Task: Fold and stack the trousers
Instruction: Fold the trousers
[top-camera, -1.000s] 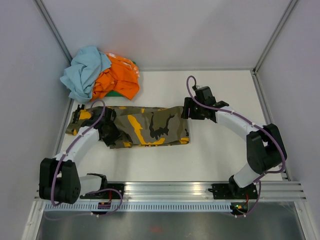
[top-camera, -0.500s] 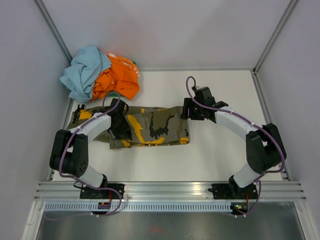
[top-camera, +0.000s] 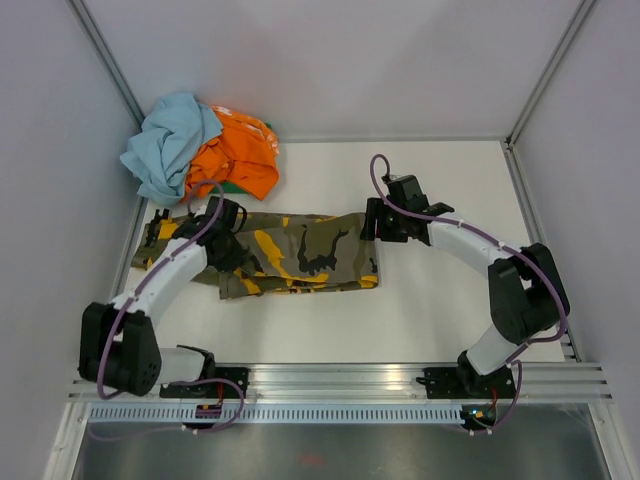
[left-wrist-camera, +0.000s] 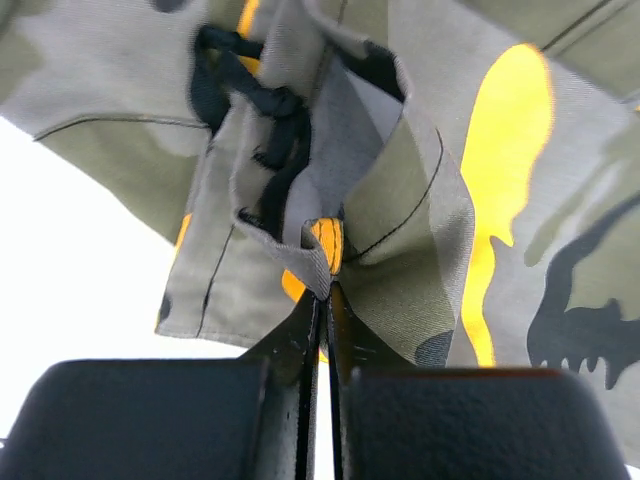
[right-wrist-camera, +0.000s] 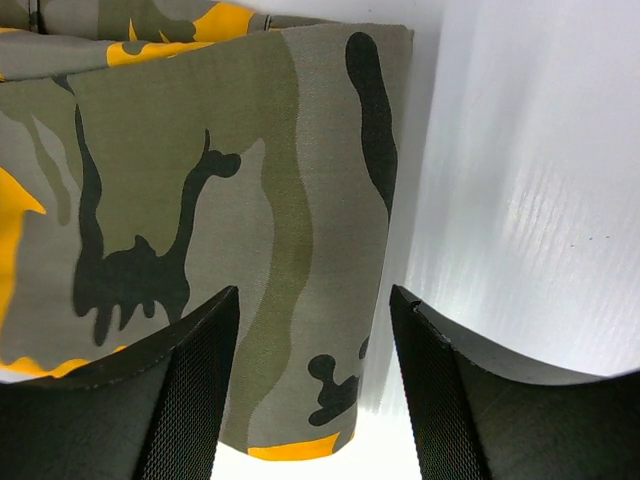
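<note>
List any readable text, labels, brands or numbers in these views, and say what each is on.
No readable text in any of the three views.
On the trousers: camouflage pattern only, no tag or brand showing.
On the blue garment and the orange garment in the far-left corner: no print visible.
On the small parts on the front rail: too small to tell if anything is written there.
</note>
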